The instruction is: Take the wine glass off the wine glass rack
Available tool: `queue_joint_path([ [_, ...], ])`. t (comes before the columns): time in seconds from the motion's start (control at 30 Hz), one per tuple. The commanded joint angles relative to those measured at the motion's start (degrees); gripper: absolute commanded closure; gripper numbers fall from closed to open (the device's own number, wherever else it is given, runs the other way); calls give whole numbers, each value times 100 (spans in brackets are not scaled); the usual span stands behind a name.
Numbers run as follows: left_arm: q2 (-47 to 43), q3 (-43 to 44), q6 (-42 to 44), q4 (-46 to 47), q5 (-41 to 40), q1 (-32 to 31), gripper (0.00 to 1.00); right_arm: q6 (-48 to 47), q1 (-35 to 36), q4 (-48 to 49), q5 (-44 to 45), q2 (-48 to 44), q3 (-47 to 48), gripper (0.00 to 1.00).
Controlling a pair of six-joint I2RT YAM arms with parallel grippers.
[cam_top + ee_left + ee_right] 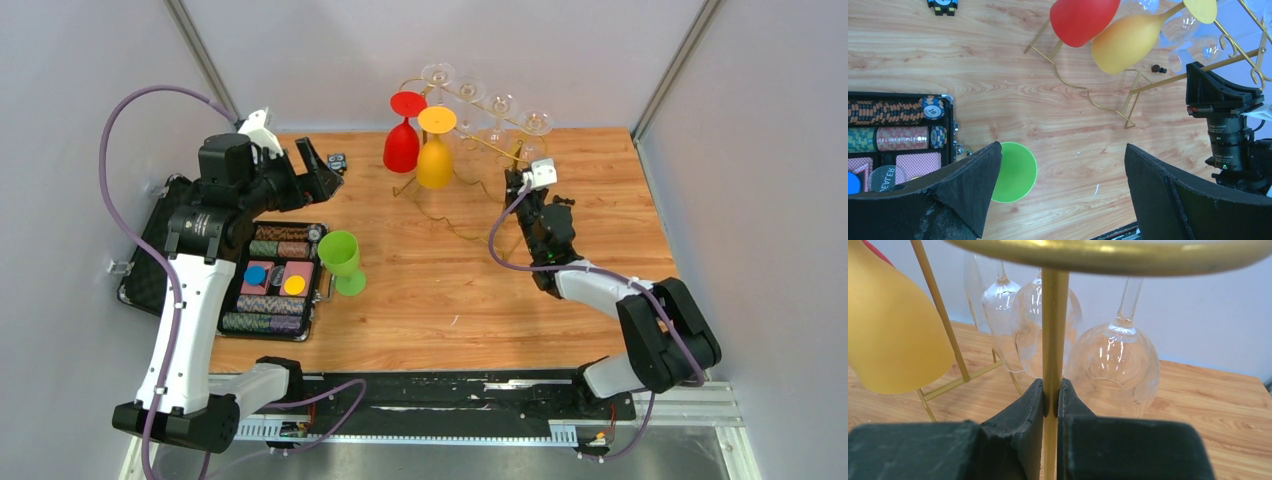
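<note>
Gold wire rack (1054, 340) stands at the far middle of the desk (450, 300). 6 glasses hang from it bowl-down: 1 red glass (402, 148) and 1 yellow glass (435, 162) on the left side, touching each other, and 4 clear glasses (1113, 365) in a row toward the right.

Right tool (1052, 395) is clenched on an upright gold post of the rack. Both pads press the post from either side. The clear glasses hang just behind the post, and the yellow glass hangs to its left.

Left tool (1063, 150) is released, jaws spread wide, and holds nothing. It hangs above the left part of the desk, well apart from the rack.

1 green glass (340, 257) stands off the rack on the desk, just beside the right edge of an open chip case (898, 94). The case holds rows of chips and 2 card decks. A small black item (338, 160) lies near the far left of the desk.
</note>
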Motion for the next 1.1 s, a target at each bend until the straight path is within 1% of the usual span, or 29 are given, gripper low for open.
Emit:
queue_joint_path([
  [0.0, -134, -25, 46, 131, 116, 58, 0, -312, -92, 208, 550, -442, -173, 100],
  [0.13, -164, -93, 69, 152, 185, 58, 0, -172, -92, -140, 405, -745, -288, 100],
  [0.33, -216, -195, 95, 213, 252, 58, 0, -98, -91, -583, 73, -926, -289, 99],
  [0.47, -246, -185, 145, 205, 249, 58, 0, -28, -92, -779, -287, -974, -240, 89],
  [0.57, -273, -170, 189, 166, 209, 58, 0, 25, -91, -876, -511, -1002, -219, 79],
  [0.63, -298, -161, 220, 139, 194, 58, 0, 35, -88, -911, -638, -1024, -219, 75],
  [0.83, -344, -127, 274, 61, 154, 58, 0, 170, -91, -1080, -1020, -1172, -278, 68],
  [0.87, -355, -124, 283, 51, 145, 58, 0, 204, -89, -1117, -1212, -1204, -288, 68],
  [1.07, -385, -93, 286, 12, 159, 58, 0, 353, -51, -1283, -1478, -1413, -407, 68],
])
